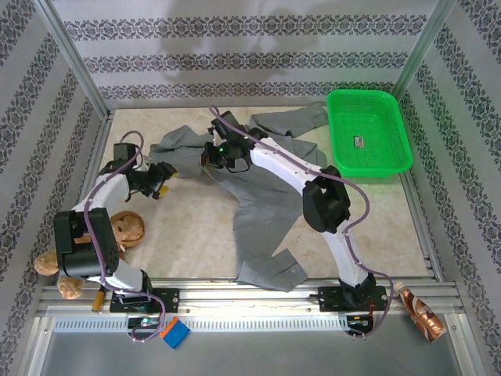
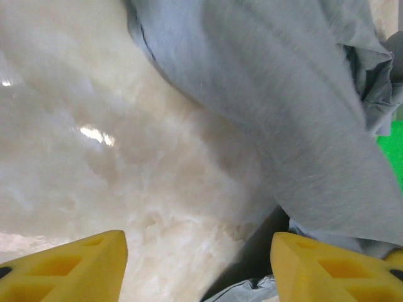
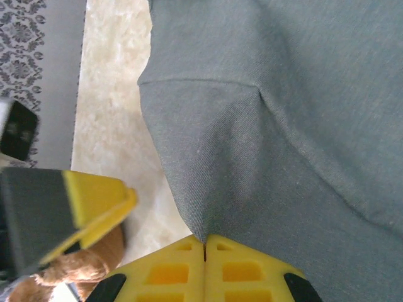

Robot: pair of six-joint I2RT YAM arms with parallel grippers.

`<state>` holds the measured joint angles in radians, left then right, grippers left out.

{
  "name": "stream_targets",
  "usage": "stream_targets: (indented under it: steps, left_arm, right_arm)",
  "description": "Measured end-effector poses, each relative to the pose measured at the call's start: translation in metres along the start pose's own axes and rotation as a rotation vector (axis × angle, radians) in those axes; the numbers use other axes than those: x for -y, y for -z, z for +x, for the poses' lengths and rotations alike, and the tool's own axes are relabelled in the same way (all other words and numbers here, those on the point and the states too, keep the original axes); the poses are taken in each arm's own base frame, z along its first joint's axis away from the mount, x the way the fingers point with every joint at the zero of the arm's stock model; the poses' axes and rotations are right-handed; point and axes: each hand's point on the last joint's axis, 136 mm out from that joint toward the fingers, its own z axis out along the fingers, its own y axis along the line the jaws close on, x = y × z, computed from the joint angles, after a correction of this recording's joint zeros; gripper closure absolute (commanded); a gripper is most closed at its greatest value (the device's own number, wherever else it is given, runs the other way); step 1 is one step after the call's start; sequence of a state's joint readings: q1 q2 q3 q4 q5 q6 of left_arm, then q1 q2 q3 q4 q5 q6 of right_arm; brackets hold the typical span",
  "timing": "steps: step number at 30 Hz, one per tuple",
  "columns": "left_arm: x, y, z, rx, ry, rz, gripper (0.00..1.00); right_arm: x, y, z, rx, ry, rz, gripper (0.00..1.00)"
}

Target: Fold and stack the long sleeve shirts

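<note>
- Lying across the middle of the table [image 1: 180, 243], the grey shirt [image 1: 266, 204] is loose and crumpled, with 1 part reaching toward the green basket [image 1: 376, 110] at far right.
- R gripper [image 1: 213, 157] is on the shirt's far-left part. Wrist view: its 2 yellow fingers [image 3: 170, 270] are pressed together w/ a fold of grey fabric pinched btw them.
- L gripper [image 1: 160, 188] is just beside the shirt's left edge, spread wide, nothing btw the tips.
- Near the L arm's base lies the brown plush toy [image 1: 125, 229], apart from the shirt.
</note>
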<state>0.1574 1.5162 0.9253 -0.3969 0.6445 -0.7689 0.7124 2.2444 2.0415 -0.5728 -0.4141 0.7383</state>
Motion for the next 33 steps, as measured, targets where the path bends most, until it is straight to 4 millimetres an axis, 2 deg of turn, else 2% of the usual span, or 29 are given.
stream_targets:
  steps: [3,5,10,15,21,25,27,33]
  left_arm:
    - [-0.007,-0.011,0.011,-0.021,0.024,-0.007,0.43]
    - [-0.005,-0.015,0.012,-0.022,0.033,0.000,0.43]
    - [0.004,-0.036,0.001,-0.007,0.032,0.012,0.44]
    - [0.016,-0.068,-0.013,-0.008,0.022,0.000,0.46]
    - [0.021,-0.098,-0.027,0.003,0.037,0.004,0.49]
    - [0.020,-0.107,-0.032,0.005,0.069,-0.004,0.49]
    - [0.026,-0.110,-0.038,0.027,0.068,0.003,0.50]
    - [0.030,-0.121,-0.047,0.040,0.099,-0.014,0.66]
  right_arm:
    - [0.002,0.000,0.001,-0.018,-0.032,-0.014,1.00]
    - [0.007,0.000,0.003,-0.030,-0.057,-0.013,1.00]
    - [0.032,-0.002,0.004,-0.052,-0.141,0.011,1.00]
    - [0.059,0.001,-0.010,-0.035,-0.214,0.036,1.00]
    - [0.076,-0.002,-0.019,-0.027,-0.257,0.044,1.00]
    - [0.082,-0.011,-0.017,-0.035,-0.269,0.046,1.00]
    - [0.084,-0.013,-0.015,-0.041,-0.272,0.045,1.00]
    - [0.088,-0.017,-0.011,-0.049,-0.286,0.041,1.00]
